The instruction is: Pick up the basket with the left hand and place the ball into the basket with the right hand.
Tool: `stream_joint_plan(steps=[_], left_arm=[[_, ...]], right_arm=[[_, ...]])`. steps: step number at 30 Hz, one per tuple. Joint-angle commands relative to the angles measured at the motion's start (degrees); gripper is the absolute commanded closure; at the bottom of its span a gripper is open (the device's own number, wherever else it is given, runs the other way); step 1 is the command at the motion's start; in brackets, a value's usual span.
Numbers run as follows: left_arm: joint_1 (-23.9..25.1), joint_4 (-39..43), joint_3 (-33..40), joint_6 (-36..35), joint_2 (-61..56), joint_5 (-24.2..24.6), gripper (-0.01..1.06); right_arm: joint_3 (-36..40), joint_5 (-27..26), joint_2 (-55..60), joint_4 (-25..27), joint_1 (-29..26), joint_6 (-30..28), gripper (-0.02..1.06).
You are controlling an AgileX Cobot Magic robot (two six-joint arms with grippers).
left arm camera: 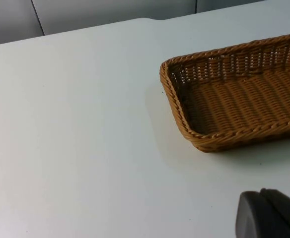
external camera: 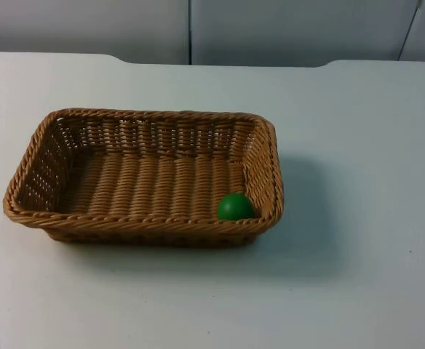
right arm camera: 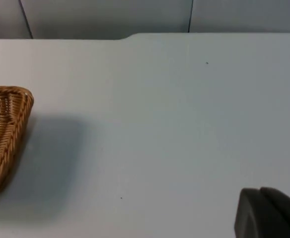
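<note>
Both grippers were fully shut; green ball (external camera: pixel 236 207) lay inside wicker basket (external camera: pixel 143 177), so arms should retreat without nudging it

Left arm: waiting, drawn back from the work area. Left gripper: one rounded black fingertip (left arm camera: pixel 271 214) seen in the left wrist view, held above the white table top (left arm camera: pixel 85 148), apart from everything on it, touching nothing.

Right arm: moving. Right gripper: one rounded black fingertip (right arm camera: pixel 269 212) seen in the right wrist view, raised over bare table surface, touching nothing and carrying nothing.

Finger spread of either gripper: none, both fully shut.
</note>
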Motion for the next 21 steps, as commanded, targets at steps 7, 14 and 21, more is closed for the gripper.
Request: stream_joint_plan(steps=[7, 14, 21], left_arm=[[0.1, 0.0, 0.1, -0.3, -0.3, -0.2, 1.05], [0.1, 0.0, 0.1, -0.3, -0.3, -0.2, 1.05], [0.1, 0.0, 0.1, -0.3, -0.3, -0.2, 1.05]], right_arm=[[0.3, 3.6, -5.1, -1.4, -0.4, -0.1, 1.05], [0.3, 6.6, -5.9, -1.4, -0.4, 2.8, 1.05], [6.2, 6.5, -5.9, -1.0, -0.4, 3.1, 1.05]])
